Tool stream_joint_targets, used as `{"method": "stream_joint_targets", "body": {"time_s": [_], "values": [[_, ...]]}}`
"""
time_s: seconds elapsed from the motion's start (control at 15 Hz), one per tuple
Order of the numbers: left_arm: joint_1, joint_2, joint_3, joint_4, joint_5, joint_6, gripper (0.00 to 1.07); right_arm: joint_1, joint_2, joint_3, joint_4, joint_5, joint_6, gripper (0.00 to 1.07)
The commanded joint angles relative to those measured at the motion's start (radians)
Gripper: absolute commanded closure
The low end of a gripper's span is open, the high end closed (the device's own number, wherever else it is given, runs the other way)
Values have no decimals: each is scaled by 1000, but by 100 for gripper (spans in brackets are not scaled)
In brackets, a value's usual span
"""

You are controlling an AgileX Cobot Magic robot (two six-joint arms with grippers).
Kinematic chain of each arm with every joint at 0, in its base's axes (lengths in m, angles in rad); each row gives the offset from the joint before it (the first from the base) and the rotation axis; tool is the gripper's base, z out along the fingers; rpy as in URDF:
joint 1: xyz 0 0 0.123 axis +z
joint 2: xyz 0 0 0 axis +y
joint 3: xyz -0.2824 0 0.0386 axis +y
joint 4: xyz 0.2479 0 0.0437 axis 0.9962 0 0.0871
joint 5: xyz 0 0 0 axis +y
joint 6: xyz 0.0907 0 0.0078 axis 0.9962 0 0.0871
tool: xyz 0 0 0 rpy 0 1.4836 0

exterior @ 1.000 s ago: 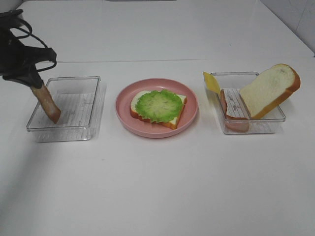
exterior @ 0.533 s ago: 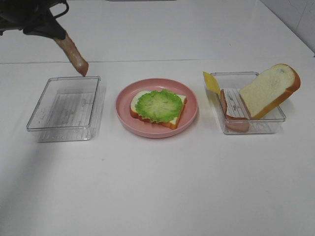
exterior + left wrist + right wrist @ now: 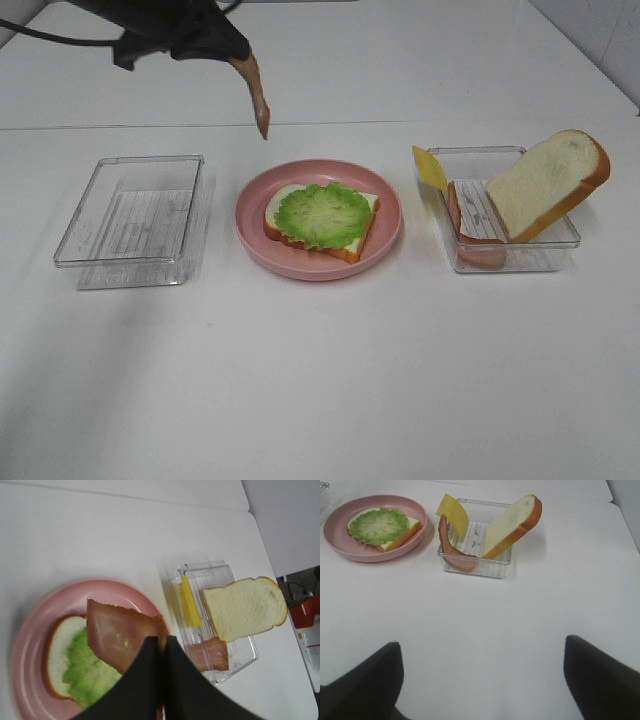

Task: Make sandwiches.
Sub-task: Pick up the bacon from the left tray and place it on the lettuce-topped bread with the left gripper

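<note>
The left gripper [image 3: 238, 56] pinches a hanging bacon strip [image 3: 258, 96]
Below it the plate [image 3: 391, 216] rim, open air between; right gripper [image 3: 482, 675] gapes empty.

The worktop [image 3: 320, 380] was plain white and the plate [image 3: 388, 238] a soft pink all over. The bread slice [image 3: 283, 197] was white with an orange-brown crust. The lettuce [image 3: 322, 215] was bright green, darker at its ruffled edge and paler, yellowish, toward the middle. The bacon strip [image 3: 117, 635] was reddish-brown with pinkish, paler streaks. The second bacon strip [image 3: 480, 252] showed the same reddish-brown. The cheese [image 3: 431, 168] was plain yellow. The second bread slice [image 3: 540, 185] was white, faintly speckled, with an orange-brown crust. The left tray [image 3: 140, 220] and right tray [image 3: 520, 262] were clear, with fine grey lines across their floors. The left end effector [image 3: 162, 647] and right end effector [image 3: 481, 642] were black.
</note>
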Motion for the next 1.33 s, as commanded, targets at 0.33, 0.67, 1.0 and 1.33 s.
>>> {"method": "stream_joint_targets", "body": {"time_s": [0.33,0.67,1.0,1.33], "values": [[-121,197,-123,-192,71,64,107,-4,-21,1,2,-5,1,31],[-167,281,-130,-250,69,98,107,-4,-21,1,2,-5,1,31],[-176,285,-132,-323,78,201,107,-4,-21,1,2,-5,1,31],[-137,282,-132,-232,89,211,107,-4,-21,1,1,-5,1,31]]}}
